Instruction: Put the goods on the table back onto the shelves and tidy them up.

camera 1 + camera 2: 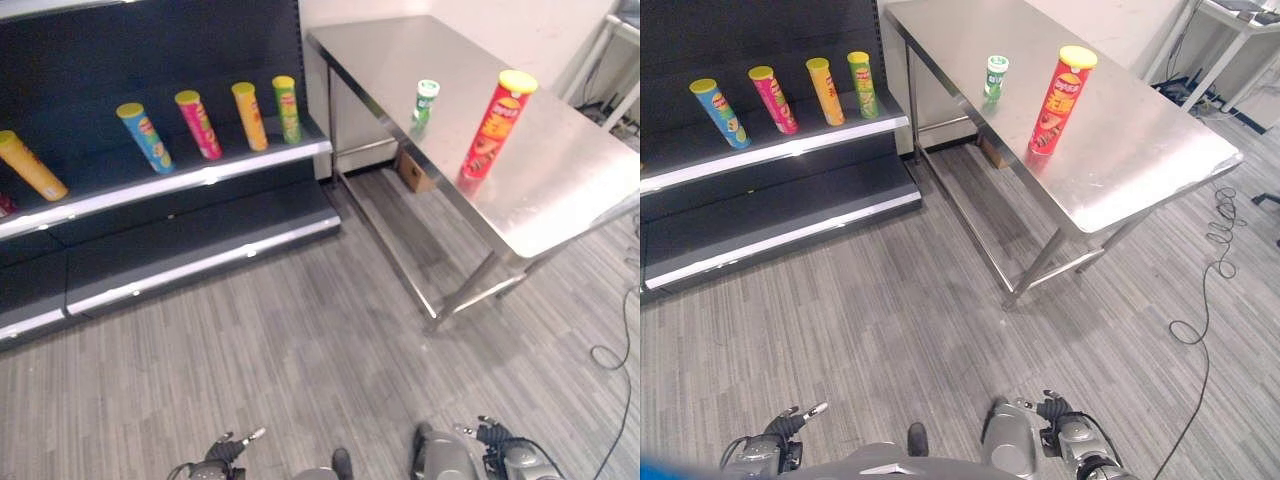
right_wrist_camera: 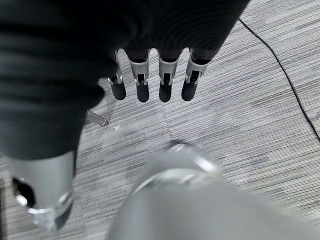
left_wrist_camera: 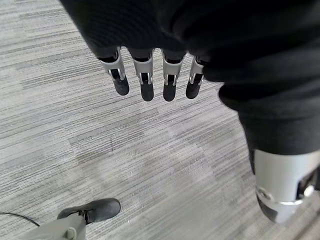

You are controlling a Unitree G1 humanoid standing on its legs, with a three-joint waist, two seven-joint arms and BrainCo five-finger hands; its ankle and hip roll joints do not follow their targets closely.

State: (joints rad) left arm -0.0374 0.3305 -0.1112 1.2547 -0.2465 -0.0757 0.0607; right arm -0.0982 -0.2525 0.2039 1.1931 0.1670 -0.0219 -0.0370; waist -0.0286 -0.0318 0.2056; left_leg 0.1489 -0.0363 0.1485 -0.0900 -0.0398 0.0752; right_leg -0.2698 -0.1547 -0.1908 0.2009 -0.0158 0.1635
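My left hand (image 3: 150, 75) and right hand (image 2: 150, 75) hang with fingers released, while the red can (image 1: 497, 125) and small green can (image 1: 426, 100) stand on the tabletop (image 1: 560, 190).

I count two goods on steel table (image 1: 560, 190) — one tall red can (image 1: 497, 124), one small green-white can (image 1: 426, 101). On upper shelf (image 1: 170, 185) I count five tall cans — orange (image 1: 31, 165), blue (image 1: 145, 136), pink (image 1: 199, 124), amber (image 1: 250, 116), green (image 1: 287, 109). One cardboard box (image 1: 412, 171) under table.
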